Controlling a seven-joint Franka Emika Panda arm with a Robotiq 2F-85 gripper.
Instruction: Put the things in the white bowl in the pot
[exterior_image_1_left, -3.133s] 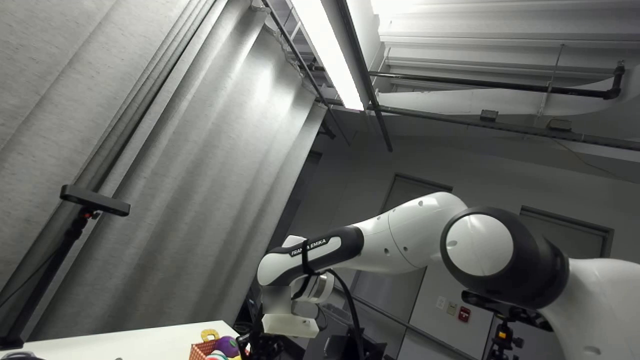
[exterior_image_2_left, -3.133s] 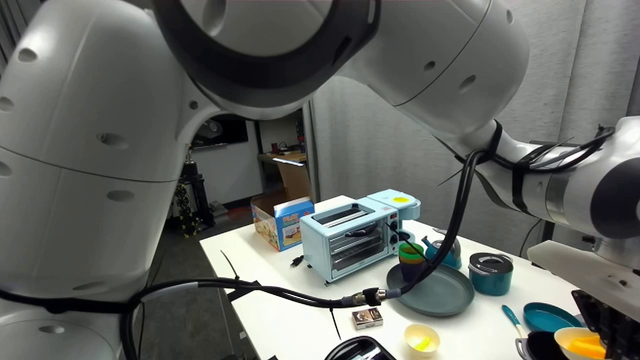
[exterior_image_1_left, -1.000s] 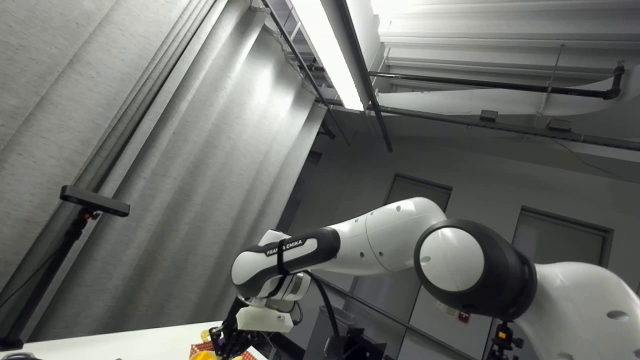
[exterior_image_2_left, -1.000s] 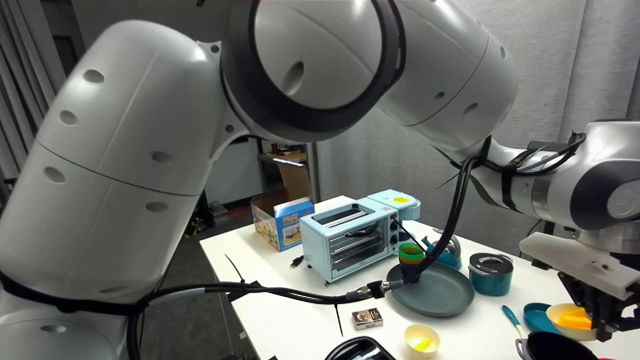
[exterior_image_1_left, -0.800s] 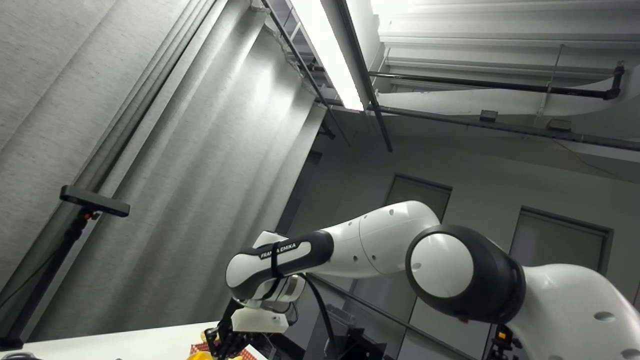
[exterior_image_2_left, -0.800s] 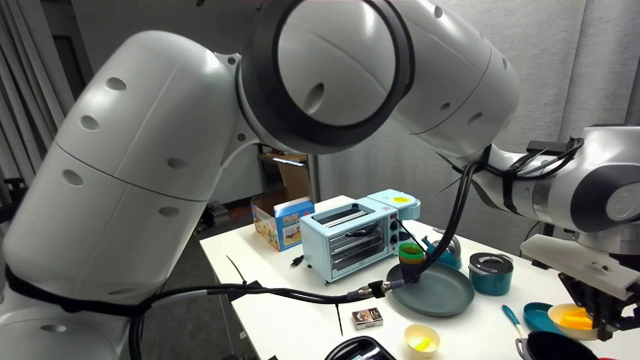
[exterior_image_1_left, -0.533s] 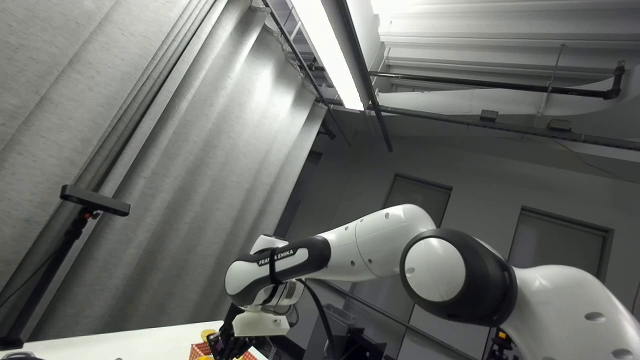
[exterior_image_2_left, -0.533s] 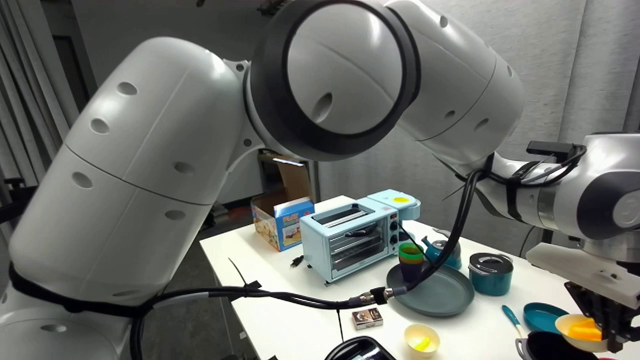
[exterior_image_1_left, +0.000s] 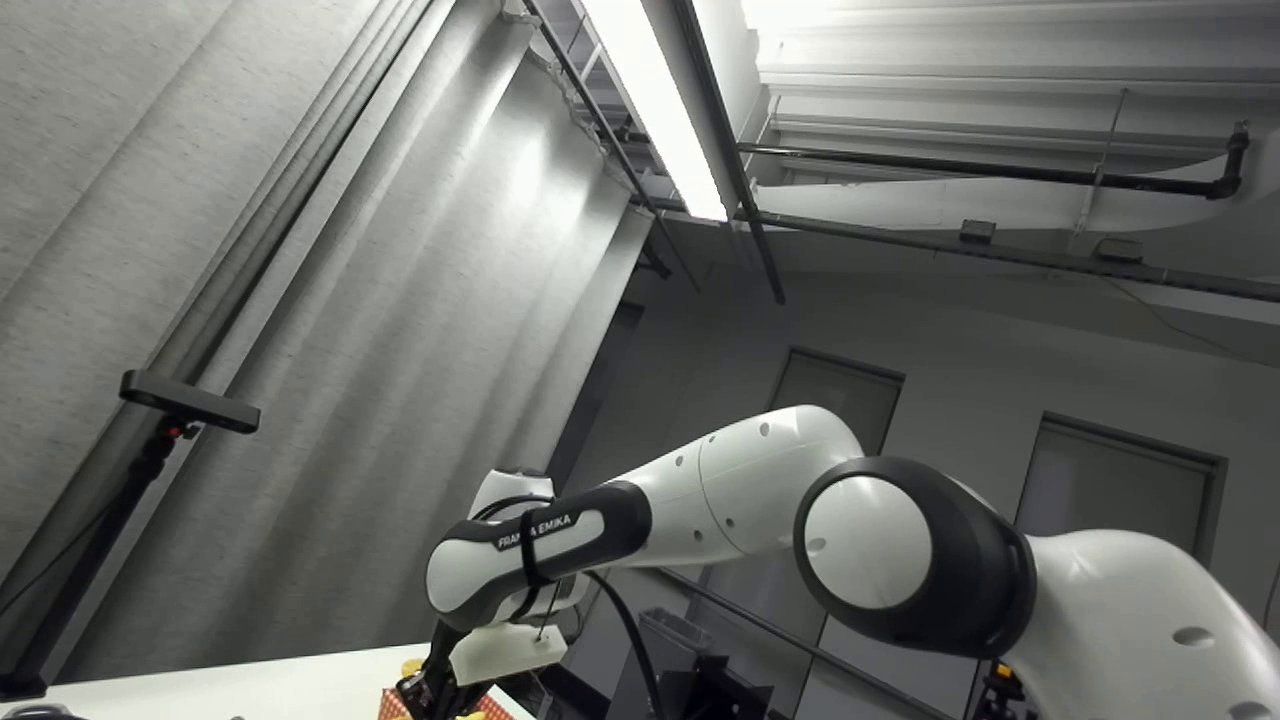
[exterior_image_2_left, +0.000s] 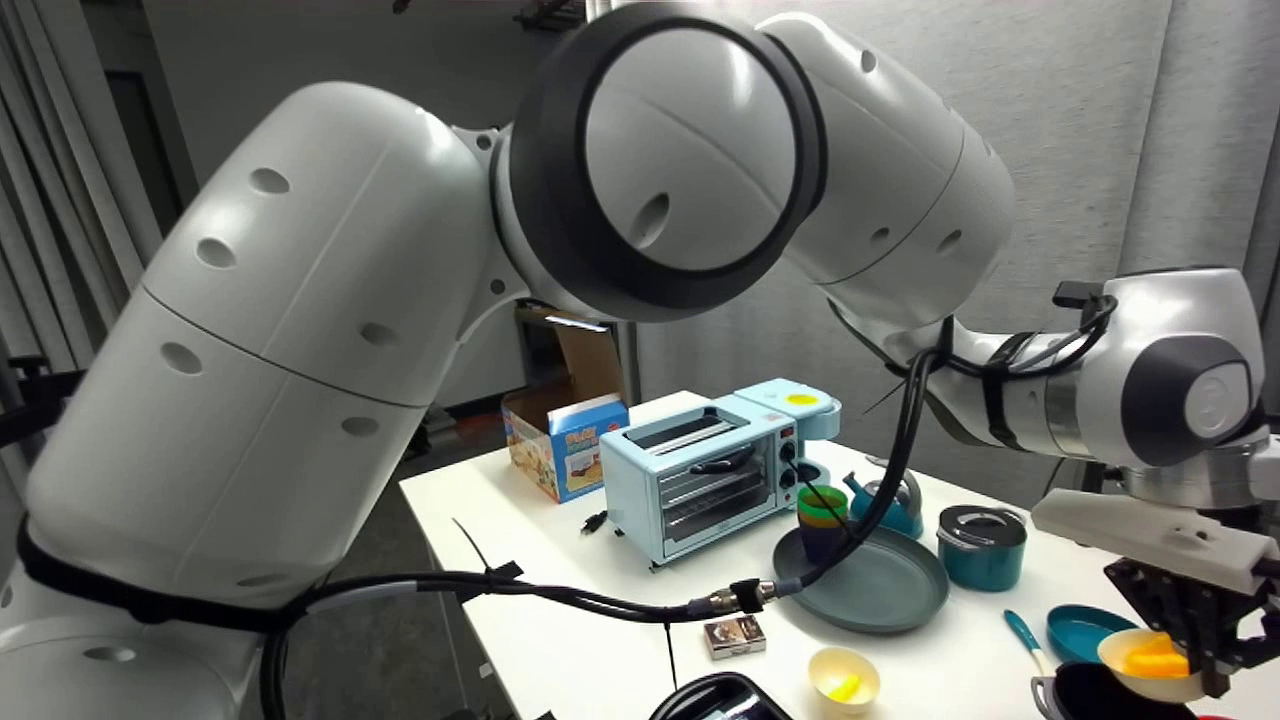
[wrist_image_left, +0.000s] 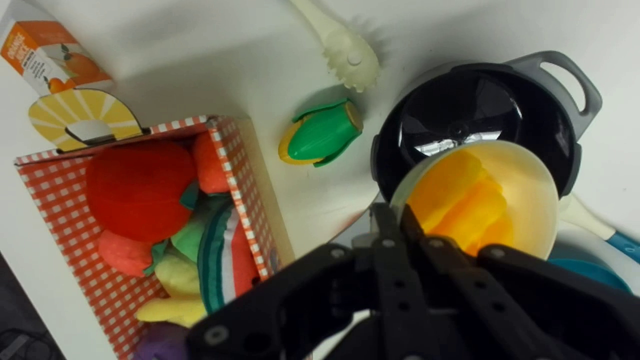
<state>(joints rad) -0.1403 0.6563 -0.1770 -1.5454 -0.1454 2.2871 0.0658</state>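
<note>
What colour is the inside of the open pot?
Glossy black. The open pot shows best in the wrist view, partly hidden by the held bowl.

The pot (wrist_image_left: 460, 107) is glossy inside, the bowl (wrist_image_left: 531, 200) smooth like plastic. The basket (wrist_image_left: 245, 185) looks like card, the tomato (wrist_image_left: 137, 187) like matt cloth; the curtain (exterior_image_1_left: 400, 350) is rough cloth, the table (exterior_image_2_left: 600, 655) smooth.
</note>
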